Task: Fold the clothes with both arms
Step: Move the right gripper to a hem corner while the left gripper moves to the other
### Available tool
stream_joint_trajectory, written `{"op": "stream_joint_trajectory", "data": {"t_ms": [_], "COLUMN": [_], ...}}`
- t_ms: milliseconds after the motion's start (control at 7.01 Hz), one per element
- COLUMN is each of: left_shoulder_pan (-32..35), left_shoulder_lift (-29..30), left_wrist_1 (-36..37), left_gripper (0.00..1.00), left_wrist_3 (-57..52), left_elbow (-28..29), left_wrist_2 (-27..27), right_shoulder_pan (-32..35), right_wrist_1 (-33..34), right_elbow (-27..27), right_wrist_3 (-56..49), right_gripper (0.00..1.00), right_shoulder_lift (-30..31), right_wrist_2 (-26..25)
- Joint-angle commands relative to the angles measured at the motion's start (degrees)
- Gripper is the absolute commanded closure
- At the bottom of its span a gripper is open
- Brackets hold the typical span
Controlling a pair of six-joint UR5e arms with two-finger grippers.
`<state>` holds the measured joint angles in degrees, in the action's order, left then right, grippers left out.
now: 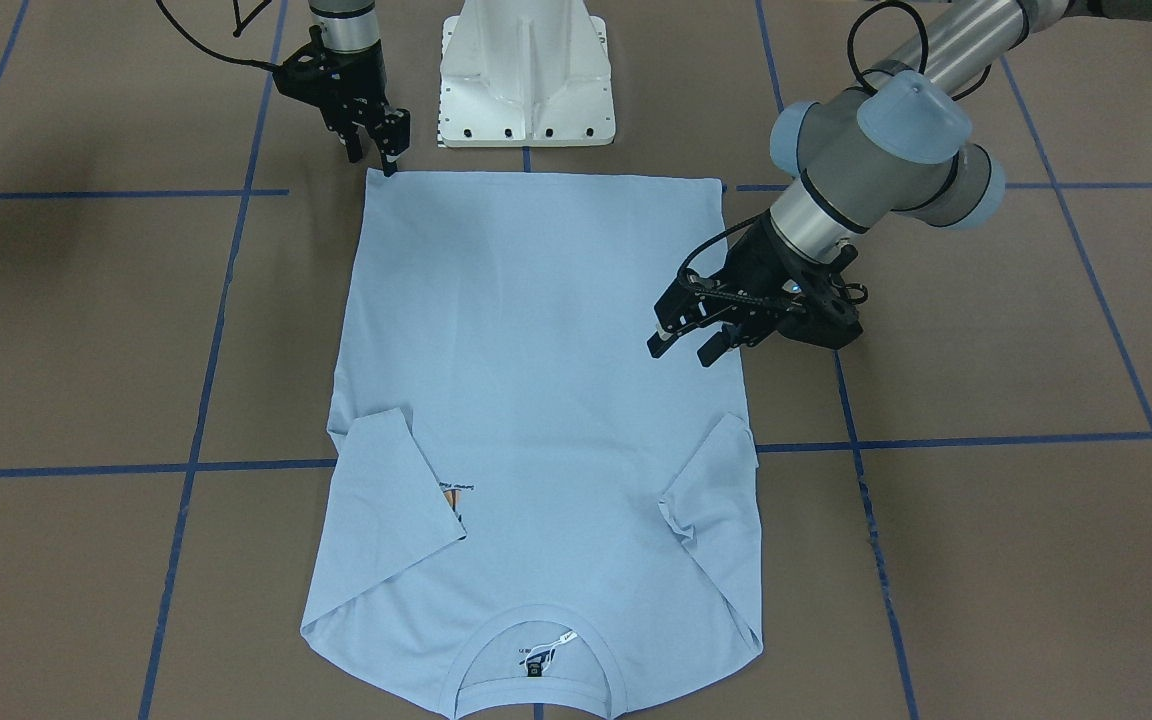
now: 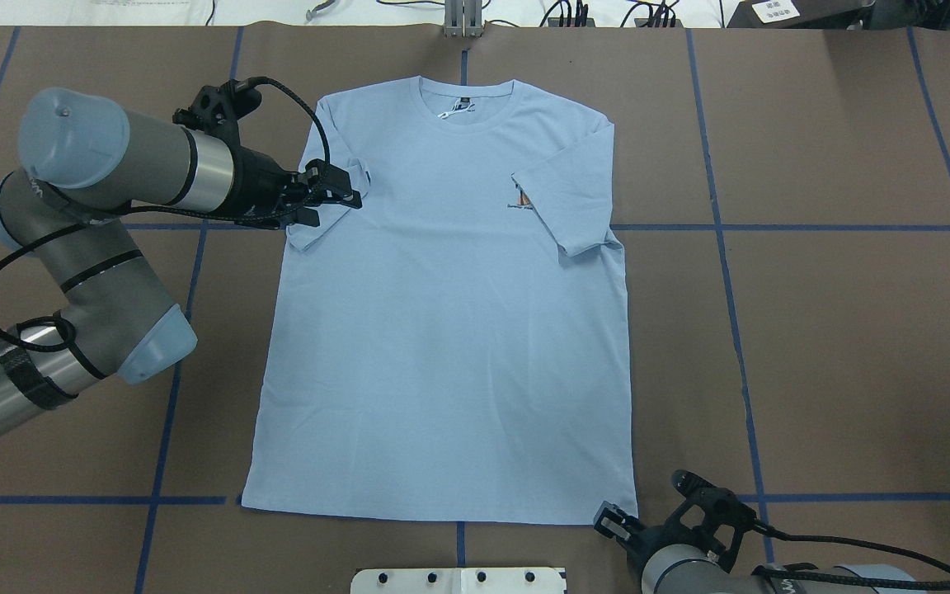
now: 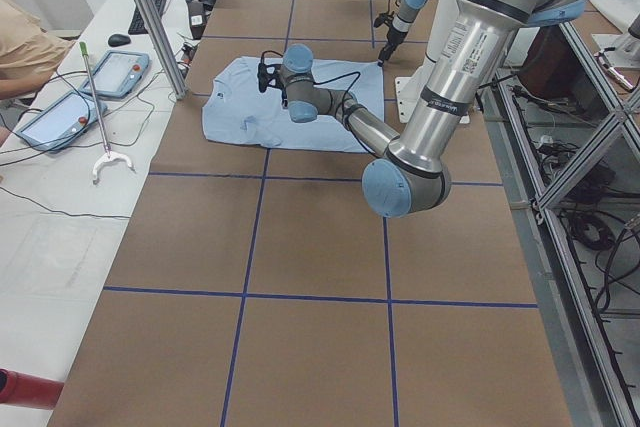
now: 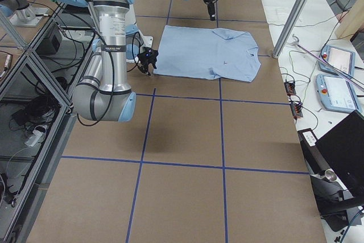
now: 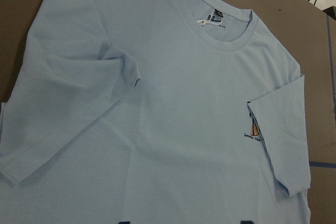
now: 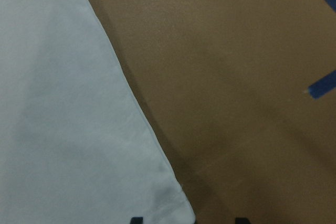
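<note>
A light blue T-shirt (image 2: pixel 442 330) lies flat, front up, on the brown table (image 2: pixel 854 330). Its long axis runs near to far: the hem (image 2: pixel 442 513) is nearest the robot and the collar (image 2: pixel 468 127) points to the far edge. Both sleeves are folded inward. The left gripper (image 1: pixel 682 348) hovers over the shirt's left side, fingers apart and empty. The right gripper (image 1: pixel 373 158) is at the hem's right corner, fingers also spread.

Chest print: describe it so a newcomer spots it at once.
Start at the light blue T-shirt flat on the brown table. The chest print peeks from under its folded-in sleeve, overhead view's right. Unlike the dark neck label, it is orange-and-black.
</note>
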<state>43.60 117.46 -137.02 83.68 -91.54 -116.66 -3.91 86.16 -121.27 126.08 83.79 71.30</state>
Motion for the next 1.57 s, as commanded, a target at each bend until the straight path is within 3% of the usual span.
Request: {"op": "stream_joint_trajectory", "data": {"t_ms": [0, 143, 285, 570, 713, 855, 1140, 1426], "left_shoulder_pan": [0.0, 0.0, 0.0, 0.0, -0.3, -4.6, -17.0, -25.8], "left_shoulder_lift": [0.0, 0.0, -0.1, -0.3, -0.1, -2.9, -10.5, -21.5], "left_wrist_1": [0.0, -0.1, 0.0, 0.0, 0.4, 2.1, 18.7, 18.9], "left_gripper": [0.24, 0.24, 0.24, 0.23, 0.23, 0.23, 0.24, 0.24], "left_wrist_3": [-0.1, -0.1, -0.1, 0.3, 5.5, 9.6, 13.9, 17.1], "left_elbow": [0.0, 0.0, 0.0, -0.3, -1.1, -5.4, -20.7, -26.5], "left_wrist_2": [0.0, 0.0, 0.0, 0.0, 0.5, 4.3, 19.1, 25.9], "right_shoulder_pan": [0.4, 0.4, 0.6, 1.4, 1.4, 1.4, 1.4, 1.6], "right_wrist_1": [0.1, 0.1, 0.1, 0.1, 0.1, 0.1, 0.0, 0.0], "right_elbow": [0.0, -0.1, 0.1, -0.6, -0.8, -1.5, -2.2, -2.2], "right_wrist_3": [0.0, 0.0, 0.0, -0.1, -0.1, -0.1, -0.1, -0.2], "right_gripper": [0.68, 0.91, 1.00, 1.00, 1.00, 1.00, 1.00, 1.00], "right_shoulder_lift": [-0.2, -0.3, -0.2, -0.3, -0.3, -0.3, -0.1, -0.1], "right_wrist_2": [0.0, 0.0, 0.0, 0.2, 0.2, 0.2, 0.1, 0.1]}}
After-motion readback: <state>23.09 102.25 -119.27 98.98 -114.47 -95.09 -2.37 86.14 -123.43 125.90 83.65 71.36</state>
